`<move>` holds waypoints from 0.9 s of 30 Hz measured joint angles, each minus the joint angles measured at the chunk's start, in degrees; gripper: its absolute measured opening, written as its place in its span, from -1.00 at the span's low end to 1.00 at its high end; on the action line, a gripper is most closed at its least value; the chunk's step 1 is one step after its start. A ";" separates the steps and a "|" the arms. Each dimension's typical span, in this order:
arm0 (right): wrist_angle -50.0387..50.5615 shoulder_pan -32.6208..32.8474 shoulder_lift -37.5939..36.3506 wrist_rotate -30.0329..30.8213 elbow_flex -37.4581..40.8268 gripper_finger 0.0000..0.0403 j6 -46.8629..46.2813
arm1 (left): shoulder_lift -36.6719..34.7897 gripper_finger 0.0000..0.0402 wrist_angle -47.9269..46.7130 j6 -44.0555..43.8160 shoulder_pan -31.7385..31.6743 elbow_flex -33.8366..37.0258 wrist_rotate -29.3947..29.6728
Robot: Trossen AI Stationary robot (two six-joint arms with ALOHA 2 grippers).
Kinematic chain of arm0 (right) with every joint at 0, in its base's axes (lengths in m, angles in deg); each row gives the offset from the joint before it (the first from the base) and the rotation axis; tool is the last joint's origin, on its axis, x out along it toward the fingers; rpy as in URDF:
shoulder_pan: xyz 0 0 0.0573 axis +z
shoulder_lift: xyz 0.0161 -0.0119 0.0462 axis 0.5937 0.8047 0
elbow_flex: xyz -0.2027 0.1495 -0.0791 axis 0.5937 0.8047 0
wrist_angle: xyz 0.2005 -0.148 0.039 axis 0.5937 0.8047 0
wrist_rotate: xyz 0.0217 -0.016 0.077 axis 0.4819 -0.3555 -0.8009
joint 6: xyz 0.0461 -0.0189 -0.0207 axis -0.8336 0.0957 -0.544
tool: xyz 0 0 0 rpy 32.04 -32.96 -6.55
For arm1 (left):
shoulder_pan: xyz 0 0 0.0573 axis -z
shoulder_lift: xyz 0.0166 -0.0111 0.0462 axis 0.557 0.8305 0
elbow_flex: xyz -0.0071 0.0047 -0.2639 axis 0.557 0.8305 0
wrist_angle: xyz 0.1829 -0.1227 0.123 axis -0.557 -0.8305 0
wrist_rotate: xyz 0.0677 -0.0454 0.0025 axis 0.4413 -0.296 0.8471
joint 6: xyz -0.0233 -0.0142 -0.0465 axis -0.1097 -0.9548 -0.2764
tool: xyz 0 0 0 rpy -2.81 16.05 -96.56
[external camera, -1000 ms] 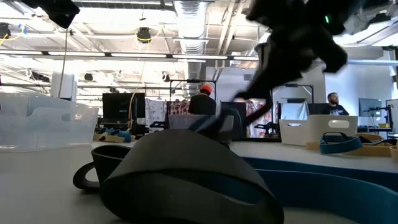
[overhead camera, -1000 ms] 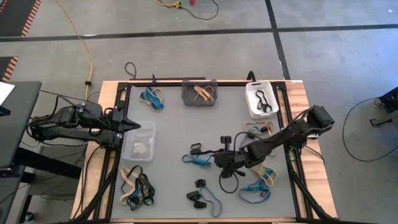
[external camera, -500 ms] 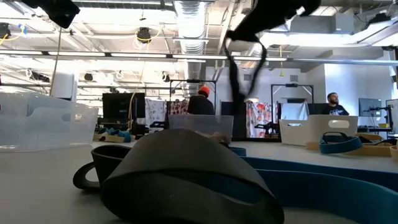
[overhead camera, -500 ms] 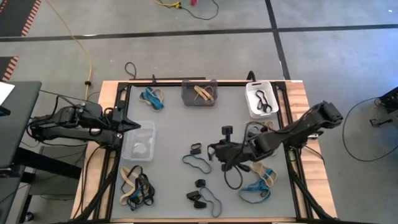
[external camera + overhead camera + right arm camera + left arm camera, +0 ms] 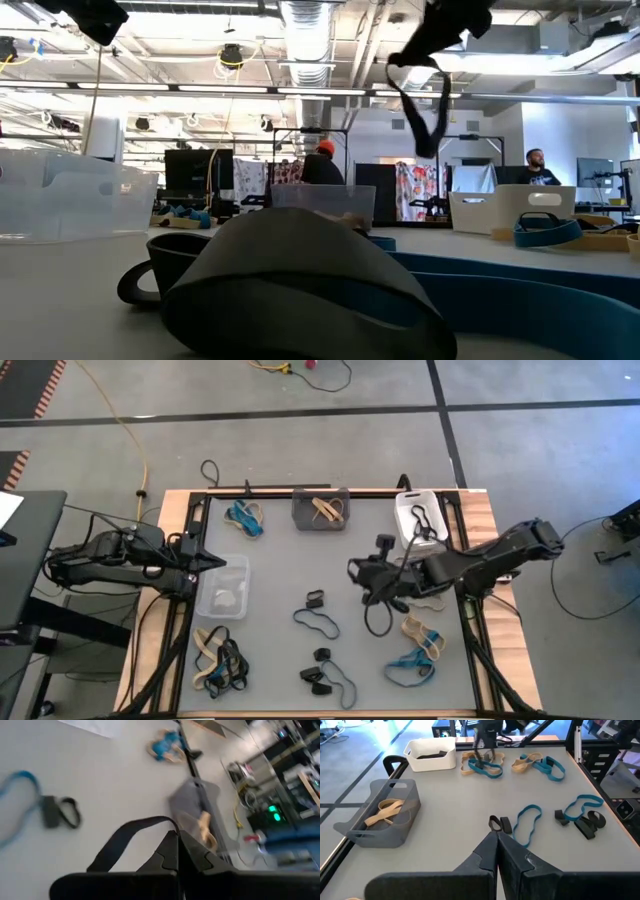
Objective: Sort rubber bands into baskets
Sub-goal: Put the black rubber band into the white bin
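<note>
Broadly, the grey matte surface [image 5: 270, 575] with its pale wooden edge carries everything. 2 dark arms reach in over it: the left one waits at the left edge, its left claw [image 5: 222, 563] pinched shut on nothing beside the clear basket [image 5: 222, 589], a glossy see-through bin.

The right claw [image 5: 360, 575] hangs over the middle-right of the surface, its fingers pressed together on a black rubber band [image 5: 377, 612], a flat, limp strap that droops in a long narrow loop below the fingers; in the low view it dangles clear of the surface.

The dark grey basket [image 5: 321, 510] stands at the far edge, smoky and translucent, with a tan band [image 5: 328, 511] curled inside. The white basket [image 5: 418, 520], opaque with rounded corners, sits at the far right corner and holds a black band [image 5: 422, 520].

Loose bands lie scattered, all thin and floppy. A tangle of tan, blue and black [image 5: 218, 660] sits at the near left corner; a blue and tan pair [image 5: 246, 517] lies just left of the grey basket. A blue loop [image 5: 318, 622] with a small black one [image 5: 314, 599] beside it rests near the centre, another blue and black set [image 5: 328, 677] nearer the front edge, and tan and blue loops [image 5: 416, 652] lie on the near right.
</note>
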 joint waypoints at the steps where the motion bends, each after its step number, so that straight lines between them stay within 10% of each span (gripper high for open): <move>1: 1.06 -0.79 -0.63 0.10 0.00 -0.88 -0.61 | 0.00 -1.00 0.00 0.00 0.00 0.00 0.00; 27: 25.46 -41.60 -12.90 0.58 0.02 -0.88 -5.07 | 0.00 -1.00 0.00 0.00 0.01 -0.01 0.00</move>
